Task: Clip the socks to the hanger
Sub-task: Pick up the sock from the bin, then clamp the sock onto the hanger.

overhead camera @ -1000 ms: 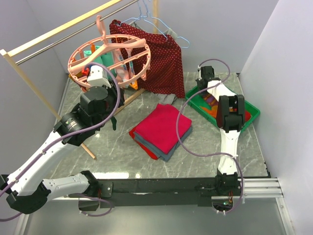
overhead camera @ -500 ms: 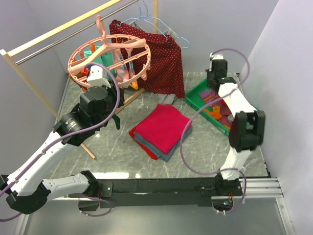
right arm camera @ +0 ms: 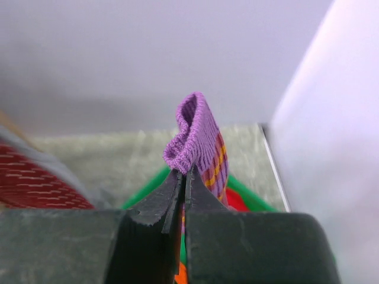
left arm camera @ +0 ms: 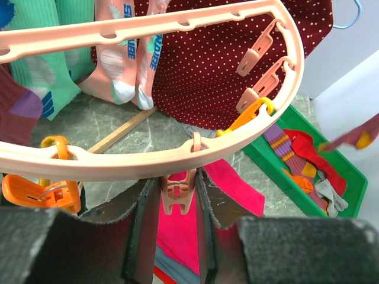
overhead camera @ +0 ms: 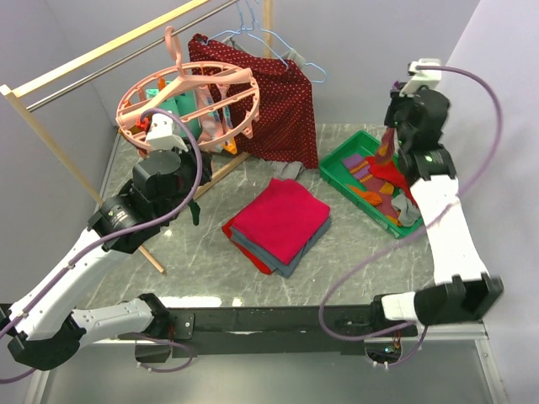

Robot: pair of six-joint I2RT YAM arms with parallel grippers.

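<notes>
The pink round hanger (overhead camera: 189,94) hangs from the rail, with teal (left arm camera: 41,71) and pink socks (left arm camera: 127,59) clipped to it. My left gripper (overhead camera: 158,126) is up at its near ring (left arm camera: 148,161). In the left wrist view its jaws (left arm camera: 176,180) close on both sides of a dangling pink clip (left arm camera: 177,200). My right gripper (overhead camera: 393,124) is shut on the cuff of a purple-striped sock (right arm camera: 198,136). The sock (overhead camera: 387,145) dangles above the green tray (overhead camera: 337,160). Several more socks (overhead camera: 383,181) lie in the tray.
A dark red dotted garment (overhead camera: 278,109) hangs behind the hanger beside light-blue wire hangers (overhead camera: 253,25). A folded red and grey cloth stack (overhead camera: 278,223) lies mid-table. The wooden rack's leg (overhead camera: 76,181) slants down at the left. A wall stands close on the right.
My right arm has risen from the green tray and swung up and to the right, lifting the purple-striped sock. My left arm has stayed at the hanger.
</notes>
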